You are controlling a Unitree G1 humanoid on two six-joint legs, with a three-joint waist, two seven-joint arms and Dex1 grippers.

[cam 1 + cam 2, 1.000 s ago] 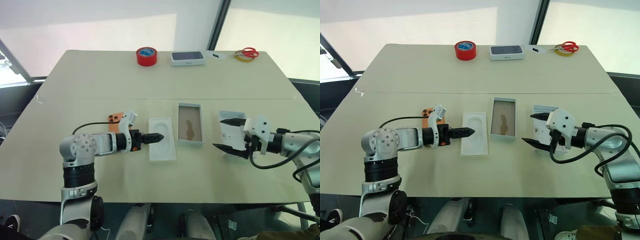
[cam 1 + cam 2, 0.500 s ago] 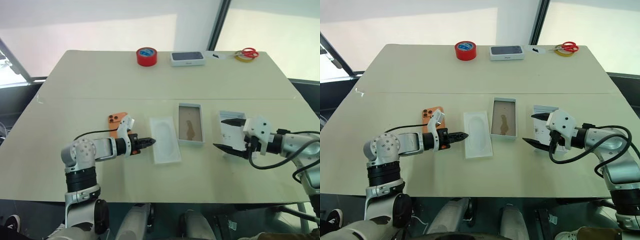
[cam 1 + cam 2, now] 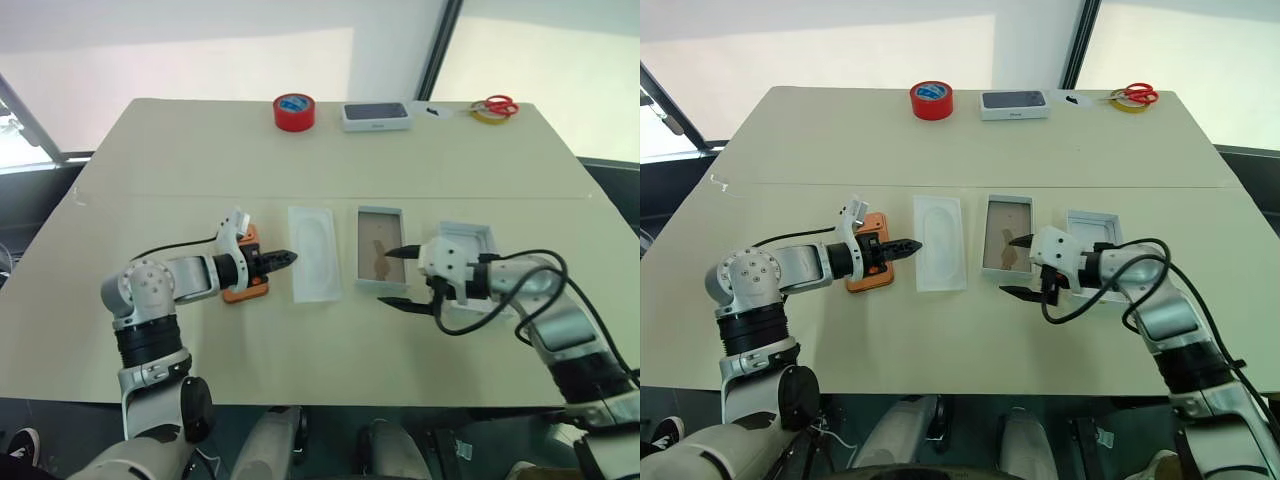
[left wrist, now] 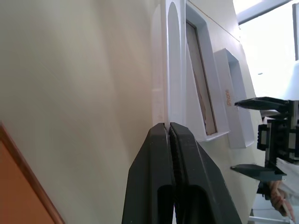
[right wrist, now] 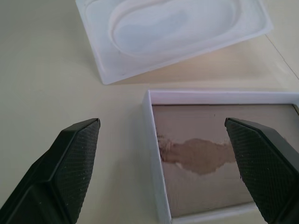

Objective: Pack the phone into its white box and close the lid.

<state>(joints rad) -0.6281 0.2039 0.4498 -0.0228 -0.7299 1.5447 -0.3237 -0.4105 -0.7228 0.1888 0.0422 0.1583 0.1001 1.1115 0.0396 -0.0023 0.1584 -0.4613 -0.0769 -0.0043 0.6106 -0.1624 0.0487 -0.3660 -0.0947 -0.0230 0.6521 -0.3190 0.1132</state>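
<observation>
White box (image 3: pixel 1007 234) sits near the middle of the desk (image 3: pixel 960 150), open side up. Brownish floor with a darker stain; nothing in it. Long axis runs away from the robot.

Moulded insert (image 3: pixel 940 256) lies just left of the white box, apart from it, long axis near parallel; oval recess holds nothing.

Lid (image 3: pixel 1095 230) lies just right of the white box, inside up, partly covered by the right arm; contents cannot be told.

Phone (image 3: pixel 868 270) lies flat on the desk left of the insert, orange back up, long axis roughly away from the robot. The left arm covers most of it, so the end with the lenses cannot be told.

Left hand (image 3: pixel 912 244): fingers clenched together, gripping the insert's left edge, above the phone's right side.

Right hand (image 3: pixel 1019 265): fingers spread wide, gripping nothing, at the near right corner of the white box.

Right wrist view: stain on the box floor and textured finger pads (image 5: pixel 70 161) to either side of the box's near corner. Left wrist view: an orange strip of phone beside the closed fingers.

Far edge of desk: red tape roll (image 3: pixel 931 99), sealed box (image 3: pixel 1014 104), scissors (image 3: pixel 1134 96).
</observation>
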